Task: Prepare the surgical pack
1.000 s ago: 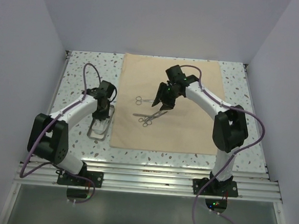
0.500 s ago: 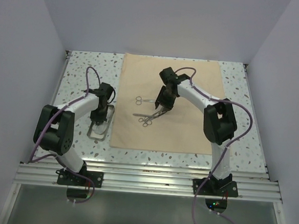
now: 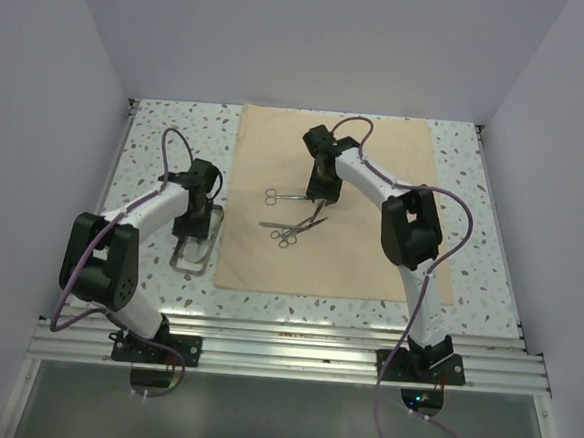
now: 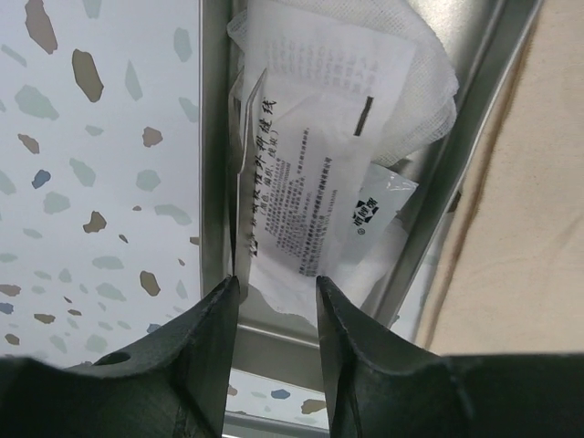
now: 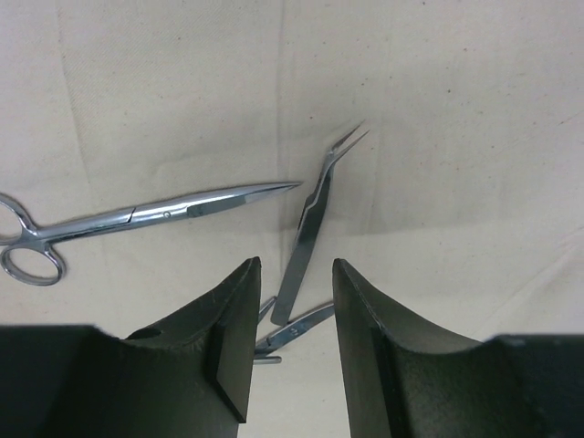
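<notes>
Aligning on the bent silver steel forceps (image 5: 310,219)
We see the right gripper (image 5: 292,283) half-open, empty, forceps below, lengthwise between its jaws; left gripper (image 4: 276,297) likewise parted, empty.

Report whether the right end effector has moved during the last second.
Yes. The right end effector has shifted slightly left over the beige cloth, towards the scissors, which lie unmoved.

bright even diffuse light, faint soft shadows, close wrist views mostly sharp
</notes>
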`<state>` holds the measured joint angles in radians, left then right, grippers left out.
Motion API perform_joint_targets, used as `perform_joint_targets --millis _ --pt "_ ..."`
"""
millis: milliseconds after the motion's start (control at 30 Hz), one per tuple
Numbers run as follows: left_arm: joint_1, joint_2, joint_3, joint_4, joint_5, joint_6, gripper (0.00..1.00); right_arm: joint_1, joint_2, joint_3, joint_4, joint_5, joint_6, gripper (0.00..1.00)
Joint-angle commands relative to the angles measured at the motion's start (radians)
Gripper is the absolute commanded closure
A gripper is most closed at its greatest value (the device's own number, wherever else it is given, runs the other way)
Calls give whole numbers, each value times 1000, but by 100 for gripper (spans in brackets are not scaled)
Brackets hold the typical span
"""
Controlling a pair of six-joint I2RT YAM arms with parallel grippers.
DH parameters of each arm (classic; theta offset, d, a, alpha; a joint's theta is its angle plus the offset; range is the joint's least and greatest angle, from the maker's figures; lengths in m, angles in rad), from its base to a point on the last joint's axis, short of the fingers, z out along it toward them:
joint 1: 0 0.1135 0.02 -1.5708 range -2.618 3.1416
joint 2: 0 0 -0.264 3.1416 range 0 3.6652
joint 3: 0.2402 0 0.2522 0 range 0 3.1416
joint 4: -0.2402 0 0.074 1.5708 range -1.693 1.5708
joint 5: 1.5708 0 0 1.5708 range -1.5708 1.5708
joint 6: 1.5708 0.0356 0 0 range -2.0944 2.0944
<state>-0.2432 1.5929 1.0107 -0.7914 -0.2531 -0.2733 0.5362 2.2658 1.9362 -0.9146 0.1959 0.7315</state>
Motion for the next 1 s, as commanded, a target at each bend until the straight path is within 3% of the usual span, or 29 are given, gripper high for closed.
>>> perform_joint_targets --millis 0,367,533,733,833,967 --pt "7 -53 46 -26 37 -24 56 -4 26 55 -9 65 -24 59" --pt "7 -102 45 -34 74 -55 47 -10 93 101 -17 74 3 67" --pt "7 -149 100 -46 126 -61 45 -22 71 101 -41 89 17 89" --pt "5 -183 108 87 392 -79 39 -24 -118 -11 63 102 -44 100" --pt "7 -186 76 211 556 -134 37 -25 -179 -26 68 28 -75 100" --pt "-13 -175 36 456 763 -266 35 -16 -293 -165 164 -127 -43 100"
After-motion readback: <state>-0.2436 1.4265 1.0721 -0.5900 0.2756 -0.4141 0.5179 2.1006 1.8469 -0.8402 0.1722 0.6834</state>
